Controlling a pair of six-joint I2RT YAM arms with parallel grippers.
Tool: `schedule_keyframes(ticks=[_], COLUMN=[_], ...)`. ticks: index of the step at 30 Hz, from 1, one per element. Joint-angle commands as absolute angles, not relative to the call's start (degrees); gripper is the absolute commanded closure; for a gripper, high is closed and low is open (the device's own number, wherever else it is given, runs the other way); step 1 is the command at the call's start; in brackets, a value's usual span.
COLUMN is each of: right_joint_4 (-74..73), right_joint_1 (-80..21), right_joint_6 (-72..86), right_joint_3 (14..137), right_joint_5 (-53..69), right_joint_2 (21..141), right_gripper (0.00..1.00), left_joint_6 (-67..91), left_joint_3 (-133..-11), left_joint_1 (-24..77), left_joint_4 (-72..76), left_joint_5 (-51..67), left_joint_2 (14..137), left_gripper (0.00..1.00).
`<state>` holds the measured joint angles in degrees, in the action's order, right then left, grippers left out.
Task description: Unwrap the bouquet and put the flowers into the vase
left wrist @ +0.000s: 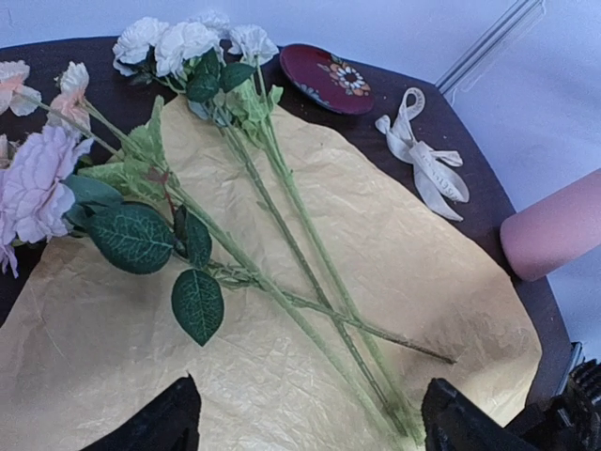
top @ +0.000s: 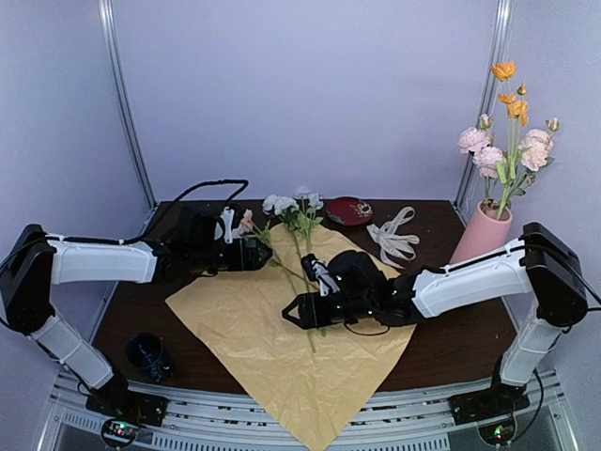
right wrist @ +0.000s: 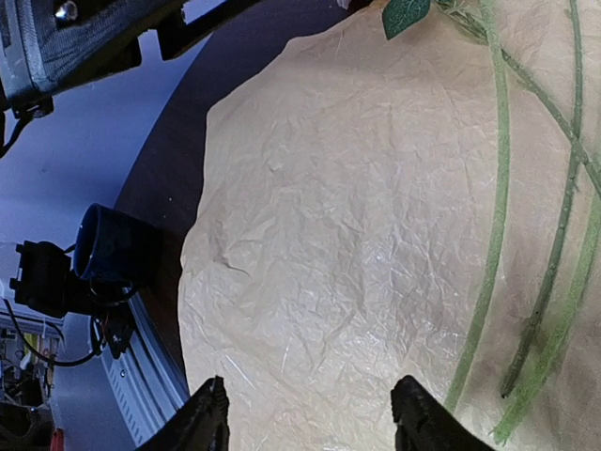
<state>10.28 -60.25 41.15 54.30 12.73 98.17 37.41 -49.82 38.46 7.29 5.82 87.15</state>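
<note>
Blooms [top: 508,141] of pink and orange are held upright in the tall pink vase [top: 481,237], which is stood at the far right of the dark table [top: 451,343]. A small blue cup [top: 147,355] is placed near the left front corner; what is in it cannot be told. A round red dish [top: 349,209] is set at the back.

The loose flowers [left wrist: 282,216] are laid flat on the yellow paper [top: 263,362], which is spread open in the middle of the table. Their white heads are pointed to the back edge, and pink heads are laid off to the left. A cream ribbon [top: 394,237] is laid in a heap between the dish and the vase.

Only in the top view are the blooms in the vase seen. In the left wrist view, the painted flower on the dish and the veins on the dark green leaves are shown. In the right wrist view, the cup is seen from the side.

The paper is crinkled all over. The vase is smooth and round. The stems are long and thin.

The left gripper [left wrist: 310,427] is held well above the table by the far left edge of the paper, near the pink heads, with its jaws spread wide and nothing between them. The right gripper [right wrist: 310,418] is held over bare paper just beside the stems, its jaws apart too, and nothing is gripped.
</note>
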Motion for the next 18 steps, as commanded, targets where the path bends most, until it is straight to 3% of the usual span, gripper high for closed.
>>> schedule_keyframes(ticks=[1, 6, 11, 18], right_joint_4=[2.83, -2.64, -1.55, -6.15], right_joint_1=[-59.53, -53.87, -45.93, -45.62], right_joint_6=[36.75, 33.04, 29.84, 23.96], right_joint_3=[58.56, 59.63, 57.63, 60.61], right_joint_5=[7.94, 0.64, 4.86, 6.75], right_joint_2=[95.21, 93.62, 98.01, 105.02], right_gripper=[0.38, 0.39, 0.42, 0.41], left_joint_6=[36.06, 34.50, 33.22, 30.96], left_joint_3=[-47.64, -45.29, -44.65, -42.19], left_joint_1=[38.39, 38.36, 38.38, 38.40], left_joint_4=[6.33, 4.82, 3.49, 2.00], left_joint_5=[2.27, -0.14, -0.01, 0.62], left_joint_2=[82.99, 79.13, 77.15, 73.05], left_gripper=[0.15, 0.15, 0.15, 0.15])
